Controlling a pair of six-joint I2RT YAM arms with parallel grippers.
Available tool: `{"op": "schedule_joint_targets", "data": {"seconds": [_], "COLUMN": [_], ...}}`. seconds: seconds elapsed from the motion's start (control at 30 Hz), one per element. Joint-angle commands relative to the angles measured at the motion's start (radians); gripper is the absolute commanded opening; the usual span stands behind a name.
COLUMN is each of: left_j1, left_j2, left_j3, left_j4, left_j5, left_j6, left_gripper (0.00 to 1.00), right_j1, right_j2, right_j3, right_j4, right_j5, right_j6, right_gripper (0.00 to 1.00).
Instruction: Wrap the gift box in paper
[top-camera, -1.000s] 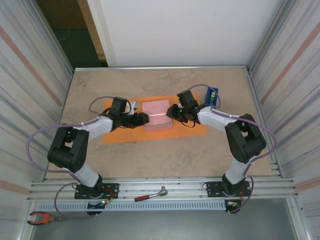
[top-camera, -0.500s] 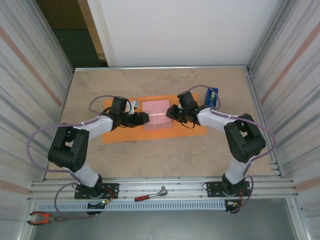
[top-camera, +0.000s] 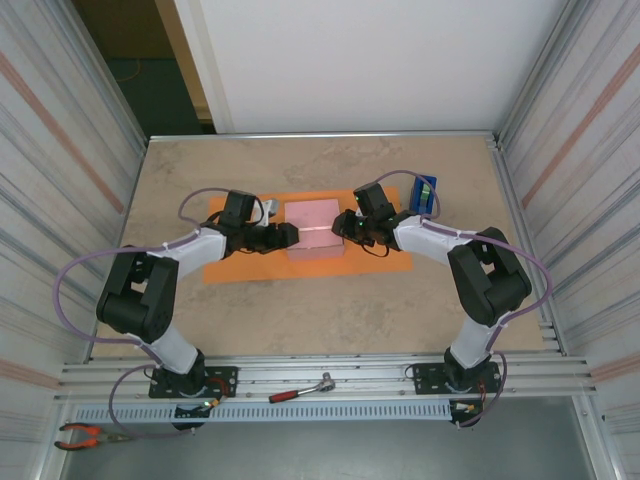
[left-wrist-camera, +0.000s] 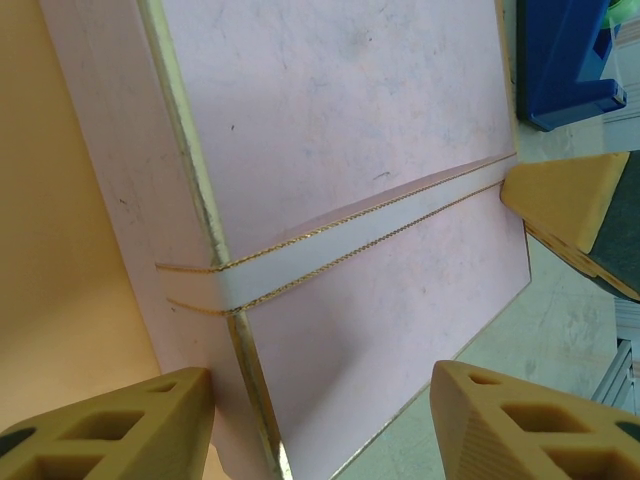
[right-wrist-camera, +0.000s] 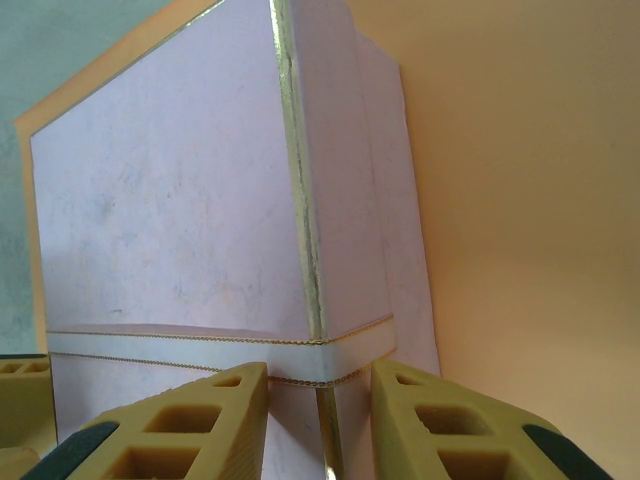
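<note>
Gift box (top-camera: 313, 228) (left-wrist-camera: 350, 200) (right-wrist-camera: 170, 200): lies flat on the paper, mid-table, pale band across its top.
Paper (top-camera: 238, 270) (left-wrist-camera: 60, 200) (right-wrist-camera: 520, 200): orange sheet spread on the table (top-camera: 330, 320), reaching past the box left and right.
Left gripper (top-camera: 290, 235) (left-wrist-camera: 320, 380): fingers spread apart at the box's left end.
Right gripper (top-camera: 347, 226) (right-wrist-camera: 320, 375): fingers narrowly parted at the box's right edge by the band; cannot tell whether they pinch it.
Tape dispenser (top-camera: 424, 192) (left-wrist-camera: 560, 60): blue, far right of the paper.

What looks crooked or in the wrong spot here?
The pink box is not in the middle of the orange paper; it sits close to the far edge. A wrench and pliers lie loose by the front rail.
</note>
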Motion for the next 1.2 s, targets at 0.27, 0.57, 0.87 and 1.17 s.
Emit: {"op": "schedule_joint_targets", "data": {"seconds": [0.27,0.57,0.87,1.17], "left_j1": [-0.007,-0.007,-0.007,-0.007], "left_j2": [0.002,-0.01,0.011,0.039], "left_j3": [0.042,0.068,0.105,0.106], "left_j4": [0.057,0.059,0.051,0.051], "left_j5": [0.029,0.033,0.037,0.039], "left_j6": [0.035,0.037,0.042,0.049], "left_gripper": [0.6,0.6,0.6,0.61], "right_j1": [0.034,0.036,0.033,0.012], "right_j2": [-0.006,-0.021,-0.018,-0.024], "right_j3": [-0.019,0.017,0.027,0.035], "right_j4": [0.008,-0.012,-0.009,-0.016], "right_j5": [-0.055,-0.049,-0.047,-0.048], "right_j6": [0.016,0.007,0.007,0.003], "right_gripper": [0.31,0.31,0.31,0.31]}}
